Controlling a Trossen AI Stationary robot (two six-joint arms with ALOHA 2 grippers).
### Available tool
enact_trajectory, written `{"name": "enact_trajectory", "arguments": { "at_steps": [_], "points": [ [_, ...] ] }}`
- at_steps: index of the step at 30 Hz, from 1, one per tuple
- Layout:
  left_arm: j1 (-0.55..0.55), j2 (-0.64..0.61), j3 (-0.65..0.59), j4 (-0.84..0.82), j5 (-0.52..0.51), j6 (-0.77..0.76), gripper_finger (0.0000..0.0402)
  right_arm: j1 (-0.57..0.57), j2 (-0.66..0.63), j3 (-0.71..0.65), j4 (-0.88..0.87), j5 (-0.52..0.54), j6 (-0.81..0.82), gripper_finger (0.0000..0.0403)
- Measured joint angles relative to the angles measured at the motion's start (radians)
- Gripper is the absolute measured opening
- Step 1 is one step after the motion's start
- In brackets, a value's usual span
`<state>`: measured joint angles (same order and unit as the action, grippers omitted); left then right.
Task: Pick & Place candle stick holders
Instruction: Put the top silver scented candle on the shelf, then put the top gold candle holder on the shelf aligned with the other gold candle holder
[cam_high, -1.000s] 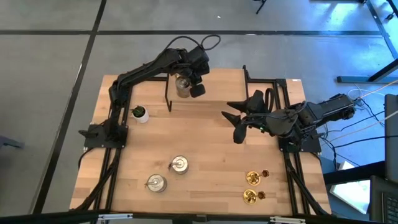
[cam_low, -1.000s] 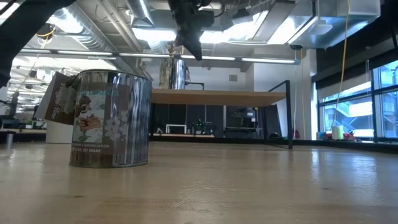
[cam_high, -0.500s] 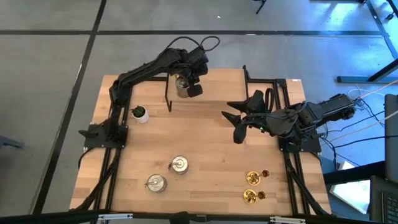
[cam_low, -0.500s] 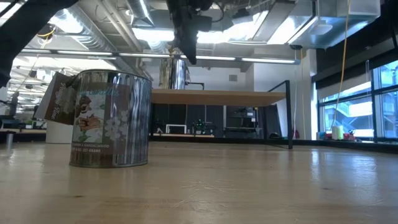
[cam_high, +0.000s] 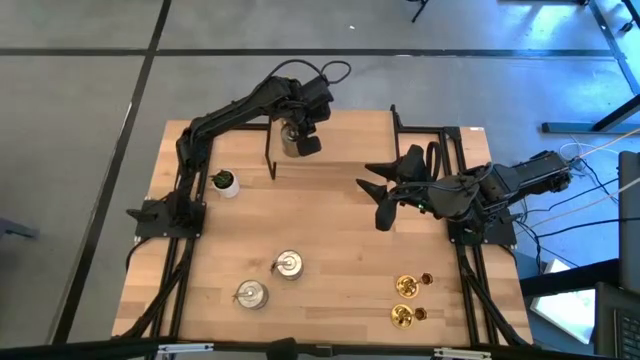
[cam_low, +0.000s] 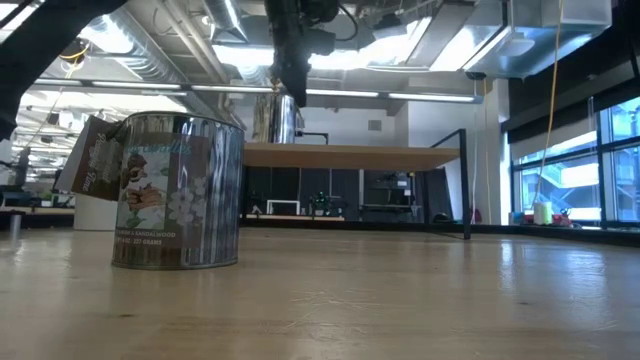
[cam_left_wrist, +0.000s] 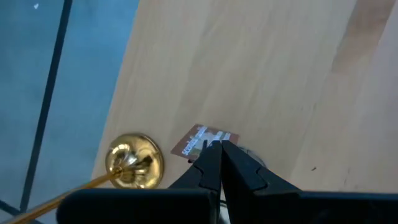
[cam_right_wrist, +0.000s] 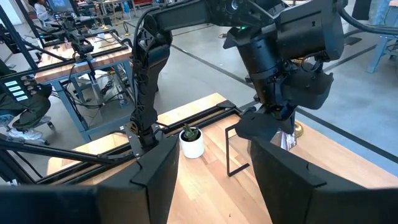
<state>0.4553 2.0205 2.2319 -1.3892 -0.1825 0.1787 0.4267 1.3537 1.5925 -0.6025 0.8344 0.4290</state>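
One squat silvery candle stick holder (cam_high: 291, 141) stands on the raised wooden shelf (cam_low: 350, 155) at the table's far side. A gold holder (cam_left_wrist: 134, 165) stands beside it. My left gripper (cam_high: 307, 143) is shut and points steeply down over the silvery holder (cam_low: 278, 118), whose paper tag (cam_left_wrist: 202, 138) shows past the fingertips. Two more silvery holders (cam_high: 288, 264) (cam_high: 251, 294) and two gold ones (cam_high: 408, 287) (cam_high: 403, 316) stand on the near half of the table. My right gripper (cam_high: 372, 198) hangs open above the table's right half, holding nothing. My left gripper has its shut fingertips (cam_left_wrist: 221, 152) over the top of the silvery holder on the shelf, coming from above. The fingers themselves hide the spot, so I cannot tell whether they touch it. The holder stands upright on the shelf.
A tiny white pot with a green plant (cam_high: 226, 182) stands at the table's left. The shelf's thin black legs (cam_high: 271, 155) drop to the table. Bare wood lies between the shelf and the near holders.
My left gripper has tipped steeper, swinging a little toward the table's left over the shelf, and stays shut. The silvery holder under it has shifted slightly toward the table's left on the shelf.
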Motion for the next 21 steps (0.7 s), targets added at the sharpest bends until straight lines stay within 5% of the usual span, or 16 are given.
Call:
{"name": "enact_trajectory", "arguments": {
  "at_steps": [16, 21],
  "points": [
    [0.003, 0.000, 0.000, -0.022, -0.010, 0.016, 0.0002, 0.000, 0.000, 0.000, 0.000, 0.000, 0.000, 0.0204],
    [-0.018, -0.047, 0.000, 0.139, 0.010, 0.014, 0.0002, 0.001, 0.000, 0.000, 0.000, 0.012, -0.017, 0.0204]
  ]
}}
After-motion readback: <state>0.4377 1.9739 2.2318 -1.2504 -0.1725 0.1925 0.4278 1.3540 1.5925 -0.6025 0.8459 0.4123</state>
